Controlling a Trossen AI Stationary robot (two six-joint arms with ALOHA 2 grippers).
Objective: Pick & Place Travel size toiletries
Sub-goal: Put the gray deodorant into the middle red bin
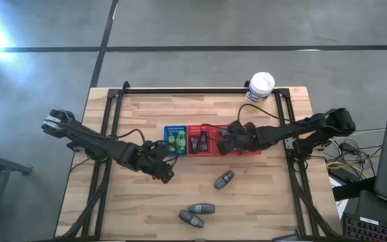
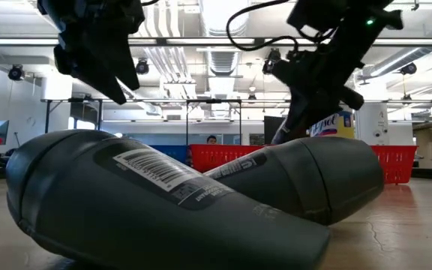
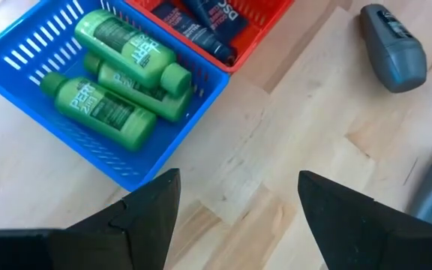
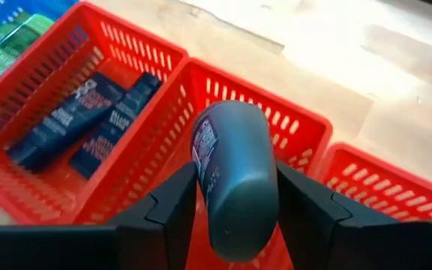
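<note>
grey container (image 4: 231,176) | upright between right hand (image 4: 235,217) fingers | over red basket (image 4: 298,131)

Grey oval container (image 4: 235,180) between right gripper (image 4: 235,206) fingers, above red tray; dark tubes (image 4: 88,120) flat in neighbouring red tray; green bottles (image 3: 122,75) piled ahead of left gripper (image 3: 238,206); three grey containers (image 1: 224,179) on table nearby.

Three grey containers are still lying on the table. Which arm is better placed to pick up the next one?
Probably the left. The left gripper is open, empty and nearer the loose grey containers. The right gripper holds a grey container over a red basket, so it is busy.
</note>
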